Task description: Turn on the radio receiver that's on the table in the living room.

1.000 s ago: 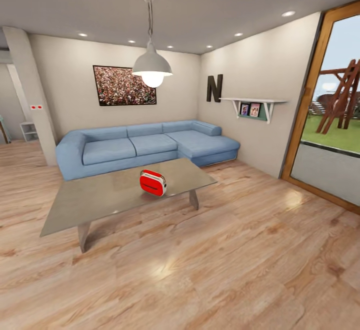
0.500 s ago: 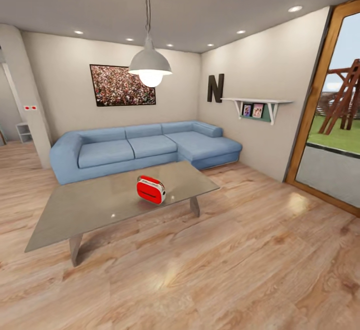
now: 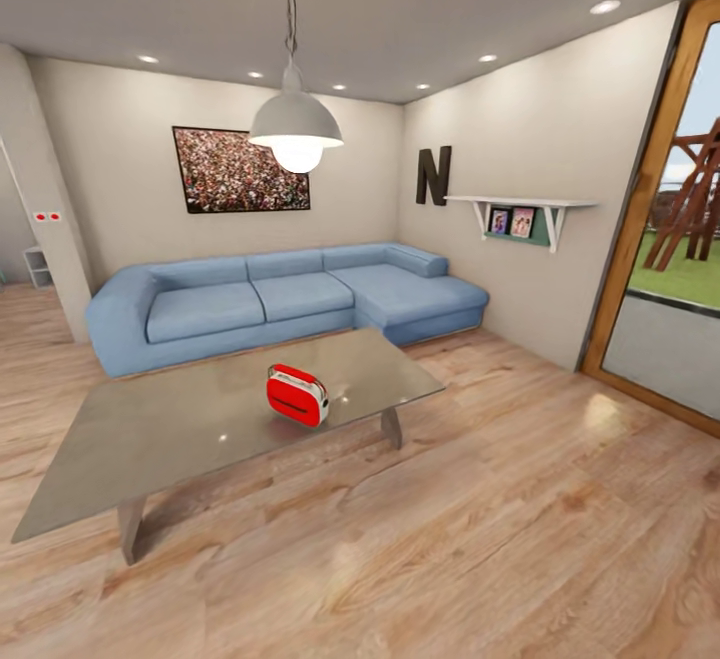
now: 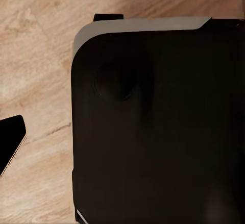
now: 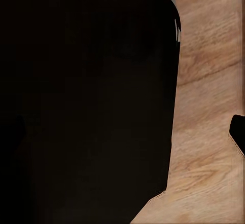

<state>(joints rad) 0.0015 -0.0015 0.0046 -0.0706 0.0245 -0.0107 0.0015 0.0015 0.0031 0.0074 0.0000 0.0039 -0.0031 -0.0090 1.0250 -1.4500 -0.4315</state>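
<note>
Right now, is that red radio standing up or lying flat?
Standing up: the radio rests on its bottom edge on the table, handle on top.

radio receiver (image 3: 297,396) upright on table (image 3: 150,439) | sofa (image 3: 280,299) behind | wood floor (image 3: 480,539)

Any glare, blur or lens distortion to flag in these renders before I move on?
Head view: wide-angle stretch bends the door frame and walls; the lit pendant lamp throws glossy highlights on the table beside the radio receiver and on the floor; sharp. Left and right wrist views: soft, dominated by a dark, near-featureless body over wood floor.
</note>
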